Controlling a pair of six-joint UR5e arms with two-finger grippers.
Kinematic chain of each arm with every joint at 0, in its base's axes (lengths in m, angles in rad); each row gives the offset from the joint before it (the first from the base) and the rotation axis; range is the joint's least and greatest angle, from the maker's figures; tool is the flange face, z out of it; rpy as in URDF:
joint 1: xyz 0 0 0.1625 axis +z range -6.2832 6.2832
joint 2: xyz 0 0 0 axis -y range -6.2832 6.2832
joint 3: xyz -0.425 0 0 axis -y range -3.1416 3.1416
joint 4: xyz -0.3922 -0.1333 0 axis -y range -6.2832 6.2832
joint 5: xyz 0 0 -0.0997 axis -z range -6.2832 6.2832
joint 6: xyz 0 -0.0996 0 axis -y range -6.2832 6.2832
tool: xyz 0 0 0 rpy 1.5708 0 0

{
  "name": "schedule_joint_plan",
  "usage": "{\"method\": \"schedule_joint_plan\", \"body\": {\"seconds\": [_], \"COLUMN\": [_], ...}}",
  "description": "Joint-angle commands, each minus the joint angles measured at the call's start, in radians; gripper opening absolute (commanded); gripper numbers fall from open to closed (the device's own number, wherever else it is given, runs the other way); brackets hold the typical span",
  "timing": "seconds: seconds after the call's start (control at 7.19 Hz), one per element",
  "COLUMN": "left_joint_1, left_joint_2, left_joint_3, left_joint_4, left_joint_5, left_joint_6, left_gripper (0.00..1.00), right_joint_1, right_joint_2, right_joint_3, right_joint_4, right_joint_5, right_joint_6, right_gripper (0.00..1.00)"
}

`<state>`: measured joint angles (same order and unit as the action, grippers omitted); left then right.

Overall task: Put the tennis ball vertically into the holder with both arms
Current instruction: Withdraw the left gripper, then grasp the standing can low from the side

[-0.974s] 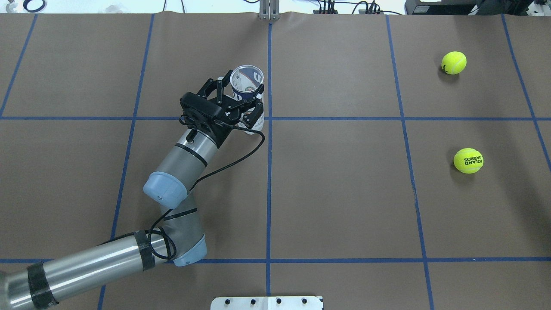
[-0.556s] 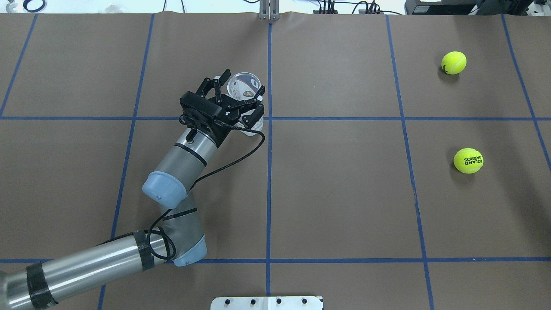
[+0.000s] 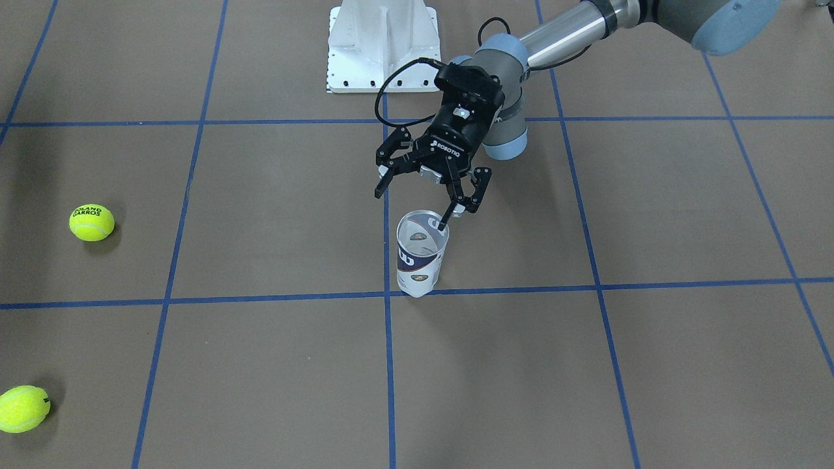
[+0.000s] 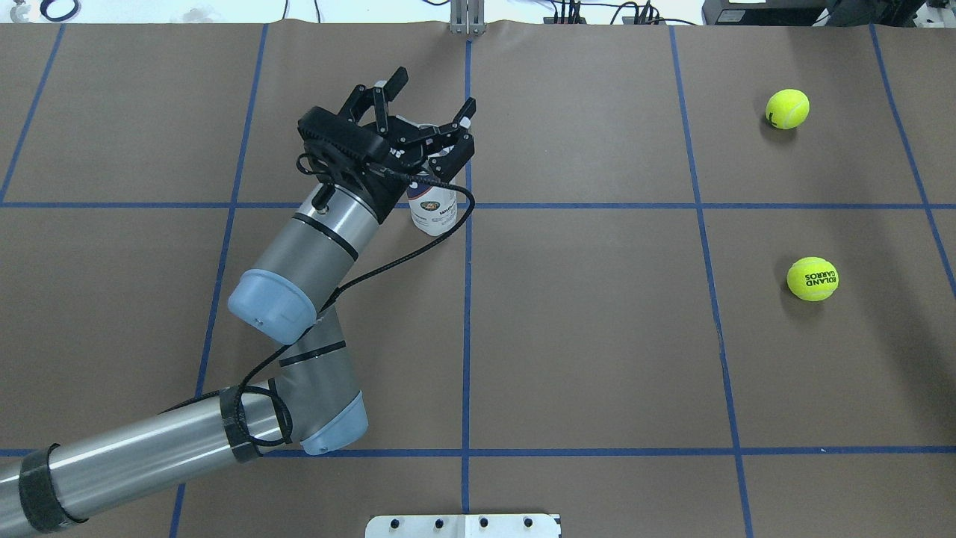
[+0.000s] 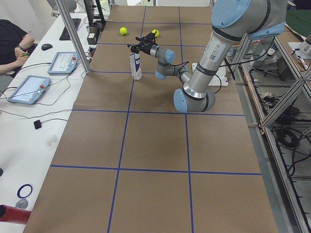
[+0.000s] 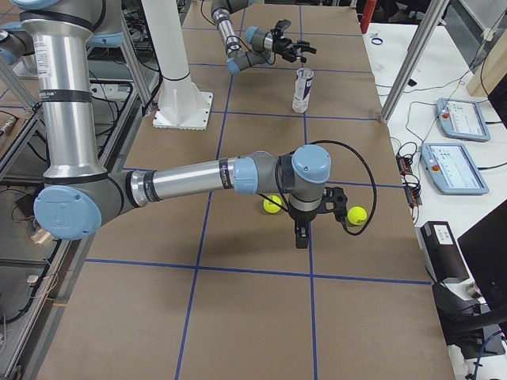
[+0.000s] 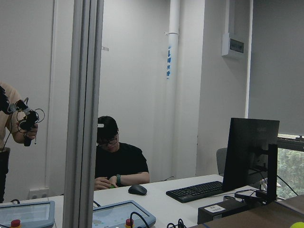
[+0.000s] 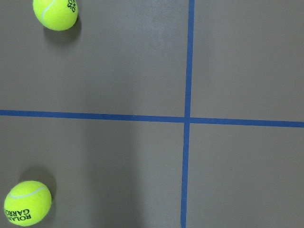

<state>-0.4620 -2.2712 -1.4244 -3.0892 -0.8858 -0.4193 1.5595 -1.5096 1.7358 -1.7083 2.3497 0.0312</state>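
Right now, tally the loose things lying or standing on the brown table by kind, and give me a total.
Tennis balls: 2
Holder: 1
Total: 3

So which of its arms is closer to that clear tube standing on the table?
Left. The left gripper hovers open just above the holder, at its open top. The right gripper is far off to the side, near the two tennis balls.
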Motion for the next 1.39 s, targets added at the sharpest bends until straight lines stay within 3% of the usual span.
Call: {"method": "schedule_joint_plan", "body": {"seconds": [0.0, 0.28, 0.42, 0.56, 0.7, 0.83, 1.25], "left_joint_1": [-0.067, -0.115, -0.142, -0.203, -0.295, -0.335, -0.314], "left_joint_2": [0.076, 0.154, 0.173, 0.176, 0.192, 0.217, 0.379], "left_joint_3": [-0.192, -0.202, -0.218, -0.313, -0.447, -0.52, -0.524], "left_joint_4": [0.194, 0.204, 0.266, 0.461, 0.78, 0.948, 0.946], "left_joint_5": [-0.028, -0.042, -0.1, -0.251, -0.52, -0.639, -0.615], "left_joint_6": [-0.018, -0.087, -0.119, -0.186, -0.249, -0.263, -0.528], "left_gripper": [1.0, 1.0, 1.0, 1.0, 1.0, 1.0, 0.98], "right_joint_1": [-0.001, -0.009, -0.01, -0.01, -0.012, -0.012, -0.012], "right_joint_2": [0.022, 0.022, 0.022, 0.022, 0.022, 0.006, -0.001], "right_joint_3": [0.004, 0.004, 0.002, 0.004, -0.002, -0.01, -0.018], "right_joint_4": [-0.008, -0.002, -0.002, -0.001, -0.001, 0.001, 0.001], "right_joint_5": [-0.036, -0.015, 0.003, 0.011, 0.013, 0.016, 0.085], "right_joint_6": [0.001, 0.01, 0.009, 0.009, 0.007, 0.003, 0.016], "right_gripper": [0.99, 0.99, 0.99, 0.99, 0.99, 0.99, 0.99]}}
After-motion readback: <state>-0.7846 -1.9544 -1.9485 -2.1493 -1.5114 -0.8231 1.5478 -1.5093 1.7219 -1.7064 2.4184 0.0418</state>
